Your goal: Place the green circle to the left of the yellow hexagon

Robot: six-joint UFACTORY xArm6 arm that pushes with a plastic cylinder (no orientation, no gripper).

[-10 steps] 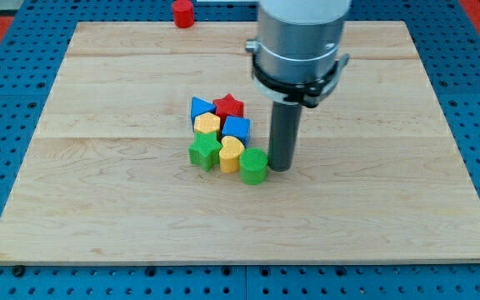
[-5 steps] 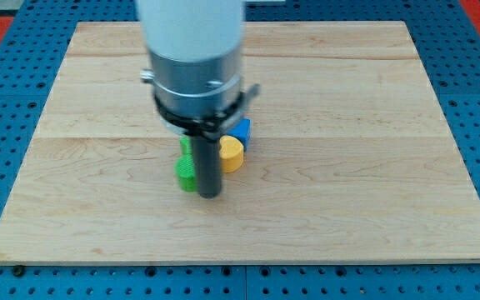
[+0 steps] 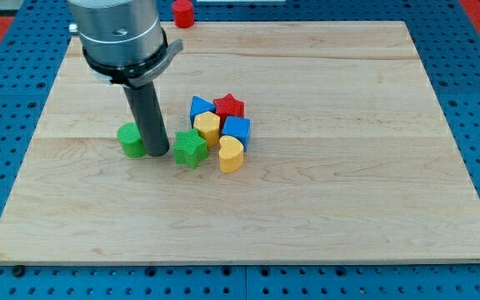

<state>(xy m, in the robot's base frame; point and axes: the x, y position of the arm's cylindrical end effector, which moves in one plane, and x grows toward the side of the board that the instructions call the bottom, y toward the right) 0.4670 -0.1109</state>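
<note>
The green circle (image 3: pixel 131 140) stands on the wooden board (image 3: pixel 348 192), left of the cluster of blocks. My tip (image 3: pixel 158 153) touches the circle's right side, between it and a green star-like block (image 3: pixel 189 149). The yellow hexagon (image 3: pixel 207 127) sits in the cluster, right of the green star-like block and about 90 px right of the circle. A yellow heart-like block (image 3: pixel 231 154) lies at the cluster's lower right.
A blue triangle-like block (image 3: pixel 199 107), a red star (image 3: pixel 229 107) and a blue block (image 3: pixel 237 129) fill the cluster's upper part. A red cylinder (image 3: pixel 182 12) stands at the board's top edge.
My tip swept from the cluster's right side to its left, pushing the green circle leftward from the cluster's lower right. The green star-like block shifted slightly.
</note>
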